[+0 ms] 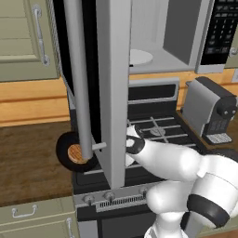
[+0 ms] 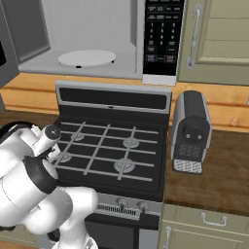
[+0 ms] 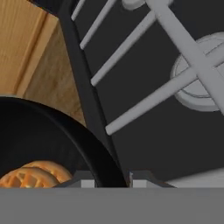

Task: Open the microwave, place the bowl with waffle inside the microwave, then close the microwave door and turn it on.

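The large boxy silver-grey microwave (image 2: 97, 44) hangs above the black gas stove (image 2: 109, 151) with its cavity exposed, the white round turntable (image 2: 87, 58) lying bare on the light grey floor and the black keypad panel (image 2: 163, 36) at the cavity's right side. The wide silver-framed microwave door (image 1: 100, 88) stands swung fully outward, its edge facing the left base view, and its long vertical silver bar handle (image 1: 78, 79) reaches down in front of the small shallow round black bowl (image 1: 74, 152). That bowl is held tilted up off the brown wooden bench (image 1: 32, 158) with its thick rim at the stove's left edge, and the small round golden-orange waffle (image 3: 35, 174) lies inside it. In the hand view the bowl's rim (image 3: 87, 148) curves right between the dark finger tips of the end effector (image 3: 113, 181), which reach one to each side of the rim; the end effector appears clenched on the bowl's rim, though the contact itself sits at the very bottom of the view. The white arm stretches low across the stove's front left grates (image 1: 153, 132). To the stove's right a grey and black coffee machine (image 2: 191, 131) stands on the bench, well apart from the bowl. The space between the stove top and the microwave cavity is open.
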